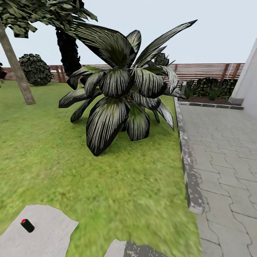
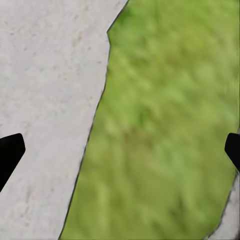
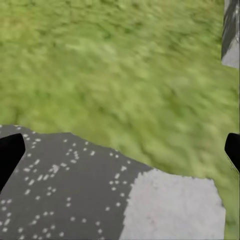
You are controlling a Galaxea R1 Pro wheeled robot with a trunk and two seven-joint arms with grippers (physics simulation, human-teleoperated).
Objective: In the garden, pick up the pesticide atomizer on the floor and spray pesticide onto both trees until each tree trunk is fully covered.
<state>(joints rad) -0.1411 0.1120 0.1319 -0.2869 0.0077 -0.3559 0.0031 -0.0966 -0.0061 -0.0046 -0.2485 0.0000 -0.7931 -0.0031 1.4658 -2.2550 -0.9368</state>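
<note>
Nearest, both wrist cameras looking down at ground: left gripper (image 2: pixel 120 150) over a pale paving slab (image 2: pixel 45 100) edging onto lawn (image 2: pixel 165 125), jaws spread wide with nothing between; right gripper (image 3: pixel 120 150) over a speckled grey slab (image 3: pixel 65 190), jaws likewise spread and empty, probably held ready for a pick not yet begun. In the head view, low at left, pesticide atomizer (image 1: pixel 27 225) standing upright on a grey slab, dark body, red cap. Beyond, a broad-leaved palm (image 1: pixel 123 89) mid-lawn, paved path (image 1: pixel 225 160) at right. Farther left, a leaning tree trunk (image 1: pixel 16 69), smooth and grey-tan, likely one spray target. Farthest, wooden fence (image 1: pixel 207 70).
</note>
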